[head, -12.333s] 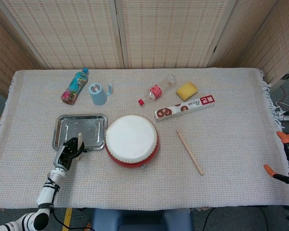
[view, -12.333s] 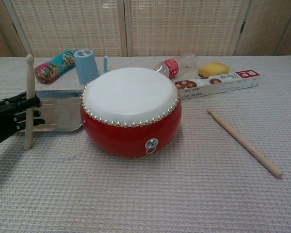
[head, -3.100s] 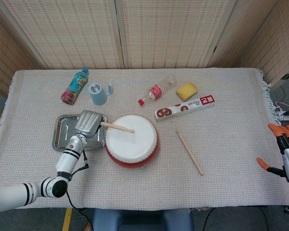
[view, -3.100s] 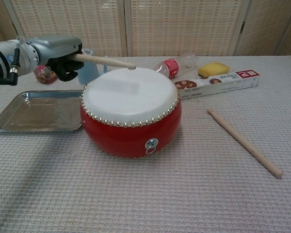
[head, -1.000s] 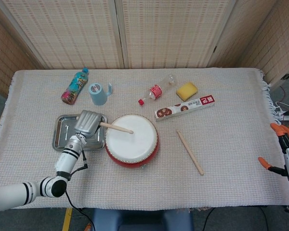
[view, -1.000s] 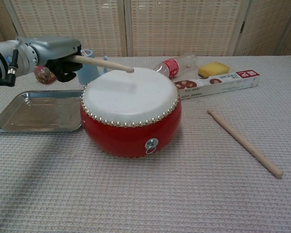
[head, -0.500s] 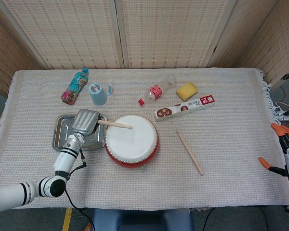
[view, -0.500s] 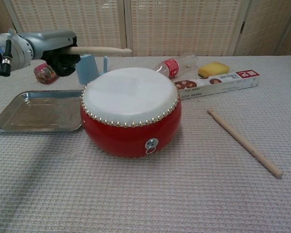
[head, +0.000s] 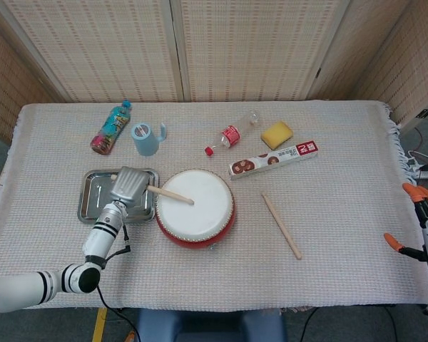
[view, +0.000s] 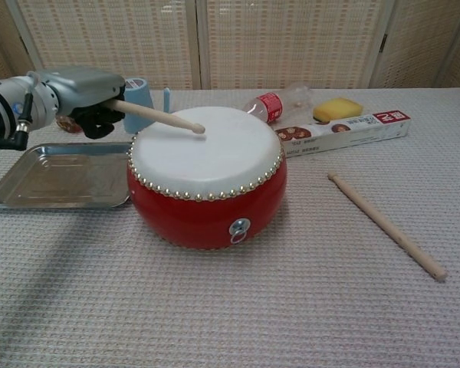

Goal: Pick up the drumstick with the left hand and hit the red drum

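Metal tray [head: 93, 196] left of centre; far side: colourful bottle [head: 110, 128], blue cup [head: 145, 139], clear bottle [head: 232, 133], yellow sponge [head: 277, 133], long box [head: 273, 159].

**Print on show, little of it readable**

The long white box [view: 343, 129] behind the drum carries a red end panel with white characters, too small to make out, and round food pictures along its side. The clear bottle [view: 277, 103] lying on its side has a red label with white print that cannot be read. The colourful bottle [head: 110, 127] at the far left has a busy printed wrapper, also unreadable. No number or brand name can be made out anywhere in either view
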Motion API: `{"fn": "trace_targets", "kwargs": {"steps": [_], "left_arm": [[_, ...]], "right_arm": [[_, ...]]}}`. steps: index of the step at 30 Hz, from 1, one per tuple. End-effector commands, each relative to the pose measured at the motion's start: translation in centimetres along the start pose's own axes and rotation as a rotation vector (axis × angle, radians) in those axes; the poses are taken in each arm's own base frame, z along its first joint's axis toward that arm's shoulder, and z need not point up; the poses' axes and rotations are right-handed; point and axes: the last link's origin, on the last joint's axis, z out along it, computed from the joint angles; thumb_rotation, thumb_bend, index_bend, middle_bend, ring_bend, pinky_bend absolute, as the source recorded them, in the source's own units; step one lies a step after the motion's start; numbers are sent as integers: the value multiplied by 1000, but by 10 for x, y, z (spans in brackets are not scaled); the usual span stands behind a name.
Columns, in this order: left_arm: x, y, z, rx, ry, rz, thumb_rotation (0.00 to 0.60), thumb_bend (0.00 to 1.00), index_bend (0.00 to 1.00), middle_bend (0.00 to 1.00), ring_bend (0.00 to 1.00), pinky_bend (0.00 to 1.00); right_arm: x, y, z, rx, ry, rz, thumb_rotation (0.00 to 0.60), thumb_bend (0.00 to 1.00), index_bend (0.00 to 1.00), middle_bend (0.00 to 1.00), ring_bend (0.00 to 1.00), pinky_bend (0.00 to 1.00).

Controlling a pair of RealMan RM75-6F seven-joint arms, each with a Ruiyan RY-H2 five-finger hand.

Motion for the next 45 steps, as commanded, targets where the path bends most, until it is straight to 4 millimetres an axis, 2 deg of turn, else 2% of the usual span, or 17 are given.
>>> {"fn": "trace_targets", "kwargs": {"steps": [1,5,8,16,17,26,32,35,39,43,45], "left_arm": [[20,-25,3,76,16,-293,600,699,1000,1000,1000,1000],[23,-51,6,134,43,-366,600,698,1000,1000,1000,1000],[17,-68,11,169,40,-324,600,697,1000,1000,1000,1000],[3,-92,22,220,20,-291,600,694,1000,1000,1000,1000],[-6,-100,25,236,-4,-260,600,694,1000,1000,1000,1000],[-43,-112,38,214,-108,-187,600,694,1000,1000,1000,1000],[-60,-115,44,216,-147,-139,600,693,1000,1000,994,990],[-64,-116,47,219,-155,-121,600,690,980,982,921,957],[-65,-115,52,227,-153,-117,600,686,926,905,833,895],[-67,-114,55,236,-159,-119,600,679,784,732,668,775],[-68,-113,56,241,-161,-130,600,678,694,619,560,681]], "right_arm": [[1,0,-1,0,3,0,600,182,0,96,0,0],[1,0,-1,1,4,-1,600,182,0,96,0,0],[1,0,-1,1,2,0,600,182,0,96,0,0],[2,1,-1,-1,3,-3,600,181,0,96,0,0],[2,1,-2,-4,2,-4,600,181,0,96,0,0],[2,0,-4,-9,-1,-1,600,182,0,96,0,0],[1,-2,-4,-12,-5,-4,600,182,0,96,0,0],[1,-3,-4,-13,-7,-4,600,182,0,96,0,0],[0,-4,-4,-15,-9,-6,600,182,0,96,0,0],[0,-4,-3,-19,-10,-7,600,181,0,96,0,0],[1,-4,-3,-21,-10,-8,600,182,0,96,0,0]]}}
